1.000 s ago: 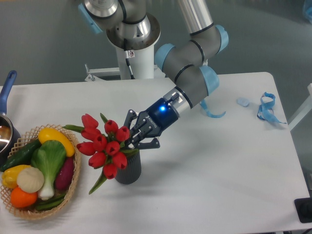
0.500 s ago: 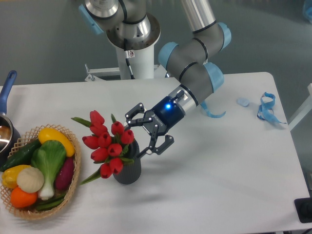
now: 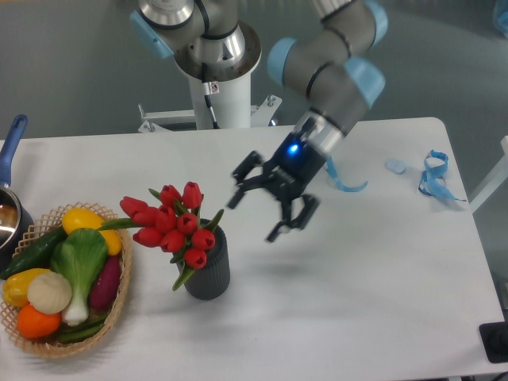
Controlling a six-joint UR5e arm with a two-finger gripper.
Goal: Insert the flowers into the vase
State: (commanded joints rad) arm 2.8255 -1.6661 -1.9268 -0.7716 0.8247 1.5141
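The flowers, a bunch of red tulip buds with green leaves, stand with their stems in the vase and lean to the left over its rim. The vase is a short dark grey ribbed cylinder standing upright on the white table. My gripper hangs above the table to the right of the flowers, clear of them. Its black fingers are spread wide with nothing between them.
A wicker basket of vegetables and fruit sits at the left, close to the vase. A pot with a blue handle is at the far left edge. Blue ribbon pieces lie at the back right. The robot's base stands behind the table.
The gripper opened, let go of the flowers and drew back up and to the right. The flowers settled in the vase and shifted a little.
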